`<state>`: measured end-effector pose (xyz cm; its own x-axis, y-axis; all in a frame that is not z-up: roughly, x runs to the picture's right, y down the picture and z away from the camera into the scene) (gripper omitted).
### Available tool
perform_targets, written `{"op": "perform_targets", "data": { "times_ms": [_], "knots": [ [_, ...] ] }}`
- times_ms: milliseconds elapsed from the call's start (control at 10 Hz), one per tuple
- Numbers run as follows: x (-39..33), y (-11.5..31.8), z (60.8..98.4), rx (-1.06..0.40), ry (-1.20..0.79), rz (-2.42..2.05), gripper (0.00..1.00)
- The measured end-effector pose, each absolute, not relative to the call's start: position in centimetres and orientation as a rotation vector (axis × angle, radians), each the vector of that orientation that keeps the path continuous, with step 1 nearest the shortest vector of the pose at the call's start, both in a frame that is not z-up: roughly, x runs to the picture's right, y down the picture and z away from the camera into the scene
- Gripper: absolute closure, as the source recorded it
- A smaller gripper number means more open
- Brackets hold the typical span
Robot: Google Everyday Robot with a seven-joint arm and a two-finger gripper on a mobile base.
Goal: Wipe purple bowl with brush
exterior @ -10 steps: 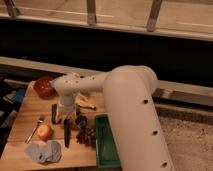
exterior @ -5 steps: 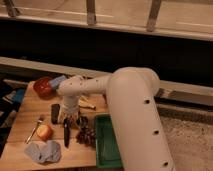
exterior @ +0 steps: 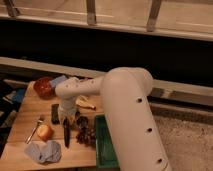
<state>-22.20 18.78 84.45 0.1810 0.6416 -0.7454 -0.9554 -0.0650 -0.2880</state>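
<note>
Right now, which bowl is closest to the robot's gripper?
The purple bowl, just beside the gripper, which is down at the brush's top end. The reddish-brown bowl sits farther off, at the back left corner of the table.
</note>
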Motion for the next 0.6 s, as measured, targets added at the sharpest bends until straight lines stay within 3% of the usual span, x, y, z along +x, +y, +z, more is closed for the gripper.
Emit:
{"op": "perform_targets", "data": {
  "times_ms": [100,200,600],
  "knots": [
    [-22.4,18.7,84.2,-0.909,0.433,1.380,0.97],
    [-22.2,18.3,84.0,-0.905,0.417,1.388,1.00],
    [-21.3,14.2,80.7,-0.870,0.308,1.436,1.00]
  ]
}}
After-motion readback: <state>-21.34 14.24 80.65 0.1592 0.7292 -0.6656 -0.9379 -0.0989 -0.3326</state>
